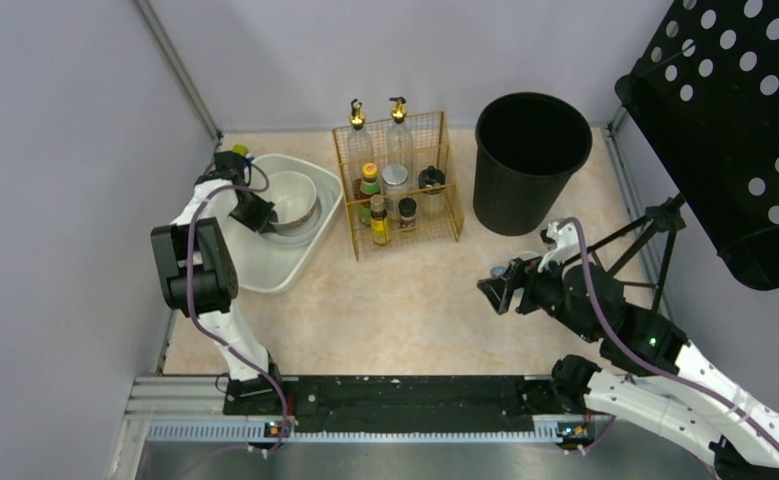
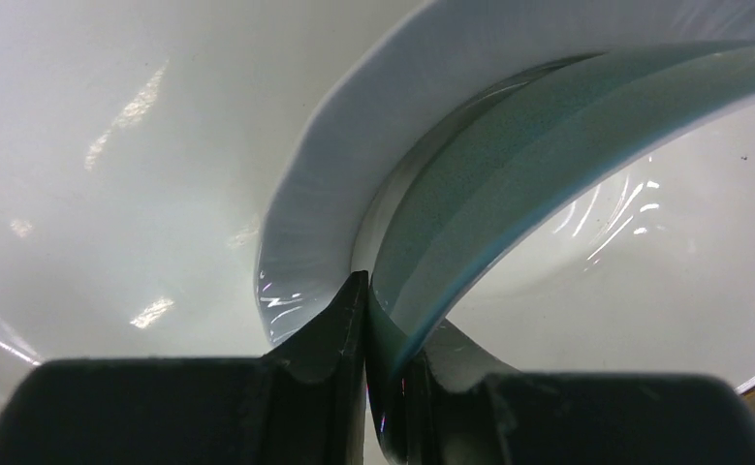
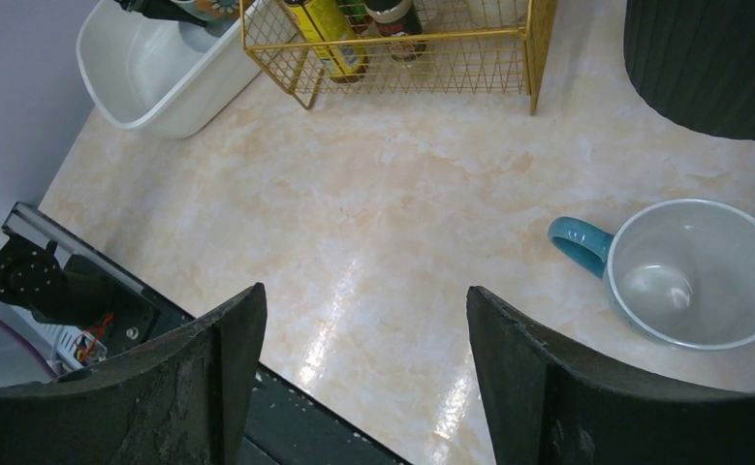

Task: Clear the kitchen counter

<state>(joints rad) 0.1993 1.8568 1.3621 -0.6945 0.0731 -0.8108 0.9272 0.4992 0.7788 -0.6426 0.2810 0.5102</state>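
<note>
The kitchen counter (image 1: pixel 405 300) is a beige marbled surface. At its back left, inside a white tub (image 1: pixel 265 268), my left gripper (image 1: pixel 255 212) is shut on the rim of a bowl (image 1: pixel 293 197). The left wrist view shows this gripper (image 2: pixel 368 310) pinching the bowl (image 2: pixel 489 194), teal outside and white inside, with a pale dish (image 2: pixel 344 155) right behind it. My right gripper (image 1: pixel 495 290) hangs open over the counter (image 3: pixel 402 194) with nothing between its fingers (image 3: pixel 363 291). A mug (image 3: pixel 693 276), white inside with a teal handle, stands to its right.
A gold wire rack (image 1: pixel 397 185) of bottles and jars stands at the back centre, with a black bin (image 1: pixel 531 160) to its right. A black perforated panel (image 1: pixel 735 130) on a tripod (image 1: pixel 655 240) overhangs the right edge. Grey walls enclose the counter.
</note>
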